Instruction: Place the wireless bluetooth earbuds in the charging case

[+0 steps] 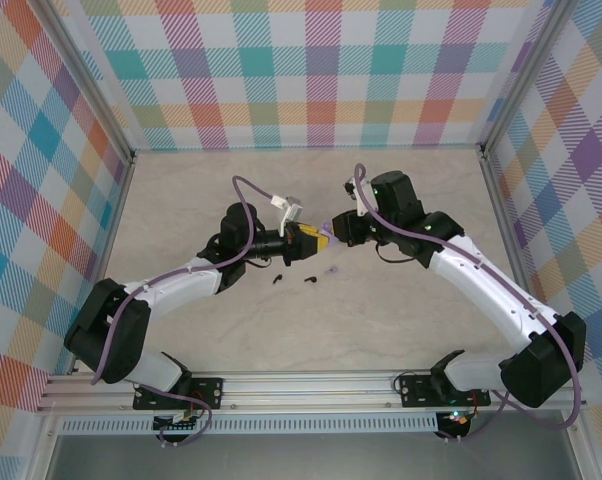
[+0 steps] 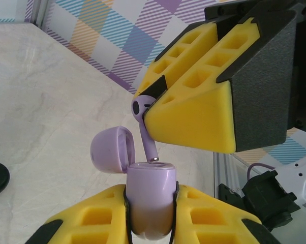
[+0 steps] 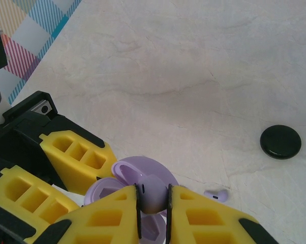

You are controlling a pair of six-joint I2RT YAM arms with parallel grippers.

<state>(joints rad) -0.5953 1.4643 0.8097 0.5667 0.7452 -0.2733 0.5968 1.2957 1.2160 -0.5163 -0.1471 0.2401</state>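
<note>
The lilac earbud [image 2: 145, 133] is judged to be very light, rigid and glossy, so slipping or twisting in the grip is to be expected. It is best taken by the bulbous head, with the stem left free to enter its socket. It is held in just that way: the right gripper [image 3: 153, 202] is clamped on the head. The stem tip is poised at the open mouth of the lilac charging case [image 2: 149, 183], possibly touching its rim. The case body is pinched by the left gripper [image 2: 151, 216], with the lid [image 2: 110, 150] hinged back. A second lilac earbud [image 3: 217, 193] lies on the table [image 3: 193, 76] beside the case, and two black earbuds [image 1: 277, 278] lie near it.
</note>
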